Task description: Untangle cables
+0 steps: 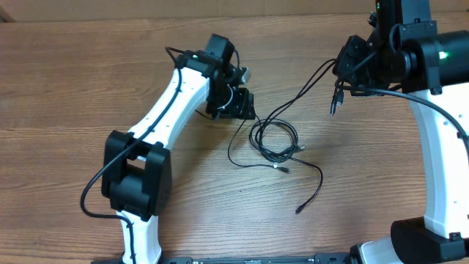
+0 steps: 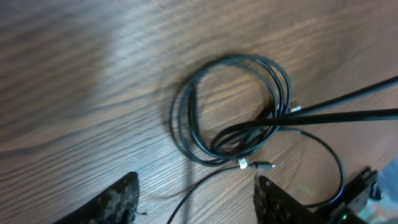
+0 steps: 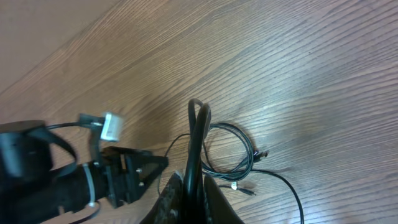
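Observation:
The thin black cables lie coiled on the wooden table at the centre, with loose ends trailing toward the front right. The coil also shows in the left wrist view and the right wrist view. My right gripper is raised at the upper right and shut on a doubled cable strand; the strand runs taut down to the coil, and a plug end hangs below the gripper. My left gripper is open, low over the table just left of the coil, with a thin strand between its fingers.
The wooden table fills all views. A plug tip with a white tag lies by the coil. Another plug end lies toward the front right. The white left arm crosses the table's left half.

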{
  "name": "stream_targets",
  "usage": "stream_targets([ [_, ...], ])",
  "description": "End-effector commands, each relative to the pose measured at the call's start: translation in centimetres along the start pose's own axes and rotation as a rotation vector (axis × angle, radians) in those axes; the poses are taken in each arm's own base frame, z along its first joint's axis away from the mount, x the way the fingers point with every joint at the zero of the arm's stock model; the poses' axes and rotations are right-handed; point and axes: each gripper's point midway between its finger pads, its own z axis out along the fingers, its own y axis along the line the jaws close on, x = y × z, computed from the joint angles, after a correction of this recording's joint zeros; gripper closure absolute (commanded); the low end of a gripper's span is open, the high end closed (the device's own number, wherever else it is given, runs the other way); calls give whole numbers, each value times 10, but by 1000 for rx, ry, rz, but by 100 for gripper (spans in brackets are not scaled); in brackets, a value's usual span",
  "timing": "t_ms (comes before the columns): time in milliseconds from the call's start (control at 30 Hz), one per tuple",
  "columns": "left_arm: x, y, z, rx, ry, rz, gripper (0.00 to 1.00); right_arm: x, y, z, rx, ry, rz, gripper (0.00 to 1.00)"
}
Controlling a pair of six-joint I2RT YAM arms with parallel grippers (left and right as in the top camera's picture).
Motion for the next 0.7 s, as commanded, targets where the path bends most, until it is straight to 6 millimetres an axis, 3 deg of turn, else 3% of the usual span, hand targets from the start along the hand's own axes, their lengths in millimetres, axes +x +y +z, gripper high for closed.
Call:
stream_targets([
  [0, 8, -7, 21, 28, 61, 56, 44, -4, -2, -5, 3, -24, -6, 92],
  [100, 13, -6, 35, 27, 96, 49, 65, -6, -1, -5, 0, -33, -18, 91],
  [167, 11, -4, 40, 23, 94, 51, 94, -8, -3, -5, 11, -41, -18, 90],
  [300, -2, -5, 33, 30, 39, 57, 96, -9, -5, 0, 27, -37, -16, 89],
  [400, -26, -12, -6, 39, -68, 59, 96, -11, -8, 12, 44, -15, -12, 89],
  [433, -38, -20, -33, 48, -135, 68, 96, -12, -10, 18, 55, -2, -6, 89],
  [567, -53, -48, -98, 69, -293, 137, 96, -13, -12, 30, 67, 21, -1, 86],
  [633, -57, -66, -132, 83, -377, 181, 96, -11, -9, 35, 52, 44, -14, 70],
  [667, -57, -71, -141, 87, -401, 194, 96, -10, -6, 36, 39, 56, -28, 67],
])
